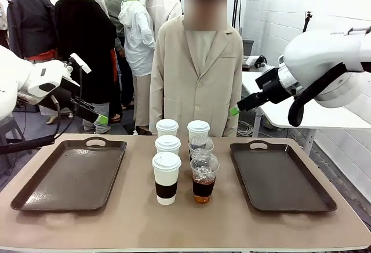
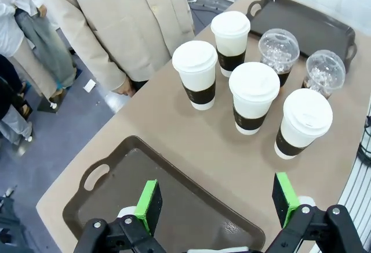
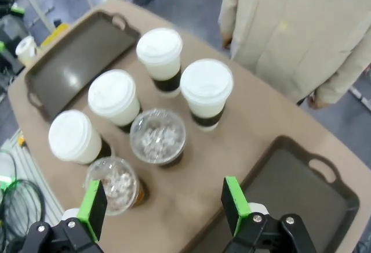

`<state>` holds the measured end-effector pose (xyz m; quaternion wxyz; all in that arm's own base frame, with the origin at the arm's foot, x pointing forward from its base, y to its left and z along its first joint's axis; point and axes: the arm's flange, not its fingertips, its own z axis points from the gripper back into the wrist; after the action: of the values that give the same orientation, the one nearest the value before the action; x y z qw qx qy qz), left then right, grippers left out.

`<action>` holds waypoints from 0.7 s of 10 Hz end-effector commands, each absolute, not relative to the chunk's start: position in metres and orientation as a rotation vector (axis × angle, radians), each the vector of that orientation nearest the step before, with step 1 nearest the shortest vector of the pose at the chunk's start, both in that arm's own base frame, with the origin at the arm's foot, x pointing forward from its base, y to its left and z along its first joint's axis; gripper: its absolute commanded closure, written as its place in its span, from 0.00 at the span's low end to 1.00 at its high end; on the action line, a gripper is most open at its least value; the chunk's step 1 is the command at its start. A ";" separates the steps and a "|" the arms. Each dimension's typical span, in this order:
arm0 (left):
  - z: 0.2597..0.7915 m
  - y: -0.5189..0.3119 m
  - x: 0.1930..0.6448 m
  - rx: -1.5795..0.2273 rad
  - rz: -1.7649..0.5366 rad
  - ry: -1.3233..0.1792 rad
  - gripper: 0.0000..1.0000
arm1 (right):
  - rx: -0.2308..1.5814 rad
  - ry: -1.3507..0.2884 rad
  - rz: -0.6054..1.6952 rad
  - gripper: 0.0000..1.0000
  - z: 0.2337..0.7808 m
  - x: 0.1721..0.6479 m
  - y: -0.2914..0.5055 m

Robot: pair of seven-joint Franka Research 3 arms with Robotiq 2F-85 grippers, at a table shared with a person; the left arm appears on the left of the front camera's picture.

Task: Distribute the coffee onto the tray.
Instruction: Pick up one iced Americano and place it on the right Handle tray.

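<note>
— Where do we see the coffee?

— In the middle of the table (image 1: 174, 224), between the left tray (image 1: 75, 174) and the right tray (image 1: 281, 177). It stands in two rows running from the far edge toward the near edge. One row is three paper cups (image 1: 166, 177). The other has a fourth paper cup at the far end, then two iced cups (image 1: 204, 176).

— What do we find crowding them?

— Mostly each other. The near iced cup stands just beside the near paper cup, and the second iced cup sits tight between its neighbours. A person (image 1: 197, 73) in a beige coat stands at the far edge, right behind the rows.

— And our claws?

— The left claw (image 2: 217, 198) hangs in the air over the far end of the left tray, pads spread, gripping nothing. The right claw (image 3: 165, 206) hangs above the table near the right tray's far inner corner, also spread wide and holding nothing.
</note>
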<state>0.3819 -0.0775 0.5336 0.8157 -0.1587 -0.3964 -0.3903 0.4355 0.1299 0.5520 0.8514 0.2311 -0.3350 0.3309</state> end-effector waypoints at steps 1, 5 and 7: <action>0.519 -0.072 0.377 -0.381 -0.835 -0.900 0.00 | 0.483 -0.805 0.693 0.00 0.537 0.443 0.132; 0.528 -0.072 0.388 -0.388 -0.787 -0.949 0.00 | 0.476 -0.836 0.713 0.00 0.535 0.451 0.132; 0.538 -0.068 0.386 -0.367 -0.774 -0.907 0.00 | 0.480 -0.805 0.698 0.00 0.543 0.445 0.132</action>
<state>0.3863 -0.0718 0.5396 0.8087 -0.1685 -0.4330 -0.3607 0.4455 0.1345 0.5418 0.8357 0.2195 -0.3806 0.3295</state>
